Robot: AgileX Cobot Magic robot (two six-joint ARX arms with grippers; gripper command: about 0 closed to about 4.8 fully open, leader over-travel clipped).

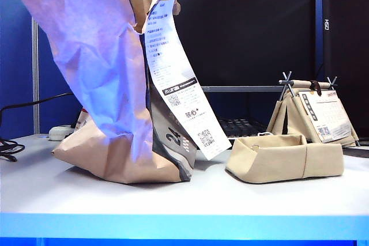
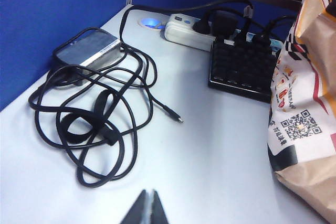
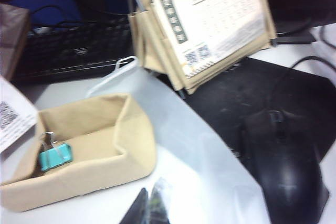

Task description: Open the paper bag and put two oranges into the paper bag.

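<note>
In the exterior view, the paper bag (image 1: 109,84) fills the left half of the frame and bars my passage there. The low beige bag (image 1: 285,156) and the stick-handled bag (image 1: 311,116) occupy lower right. Open counter (image 1: 173,200) runs along the front. Near my left hand (image 2: 146,208), shut, a tangled cable (image 2: 94,114) obstructs; near my right hand (image 3: 149,205), shut, a mouse (image 3: 286,166).

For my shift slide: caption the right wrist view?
Shut right pincer above low beige folded bag holding teal binder clip.

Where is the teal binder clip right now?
The teal binder clip lies inside the low beige folded bag in the right wrist view, between the paper bag's white receipt and the black mouse.
</note>
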